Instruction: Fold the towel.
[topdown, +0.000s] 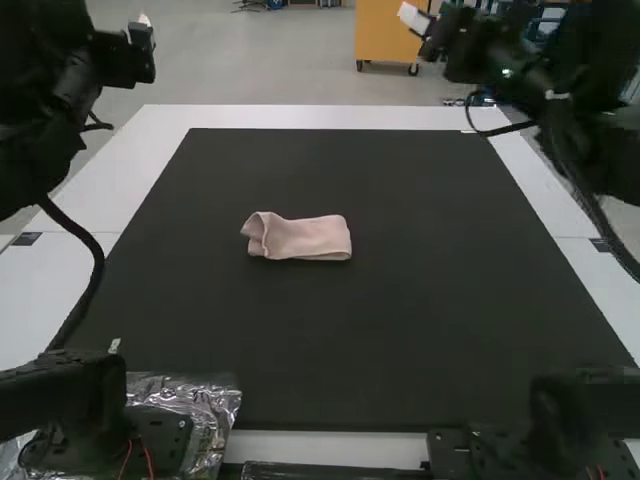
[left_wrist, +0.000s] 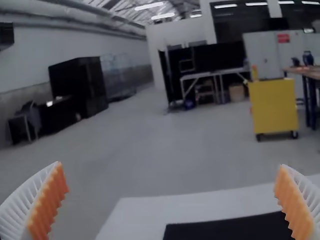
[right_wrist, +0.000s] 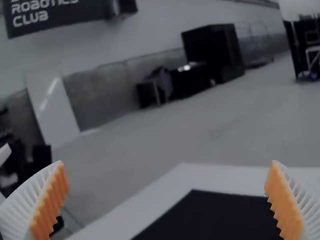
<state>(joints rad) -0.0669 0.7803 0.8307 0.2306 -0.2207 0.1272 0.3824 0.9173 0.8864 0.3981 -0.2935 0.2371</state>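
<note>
The pink towel (topdown: 300, 238) lies on the black mat in the high view, left of the middle, folded into a short, narrow band with layered edges and a raised, curled left end. My left gripper (topdown: 143, 30) is up at the top left of that view, well away from the towel. At the top right, my right gripper (topdown: 415, 20) is also raised and apart from it. In the left wrist view my left gripper (left_wrist: 172, 197) has its ribbed fingers wide apart, nothing between them. The right wrist view has my right gripper (right_wrist: 165, 197) likewise open and holding nothing.
The black mat (topdown: 400, 320) covers most of the white table (topdown: 160, 160). Crinkled silver wrapping (topdown: 205, 405) lies by the left arm's base at the near edge. Dark cables (topdown: 95, 270) hang beside both arms at the table's sides.
</note>
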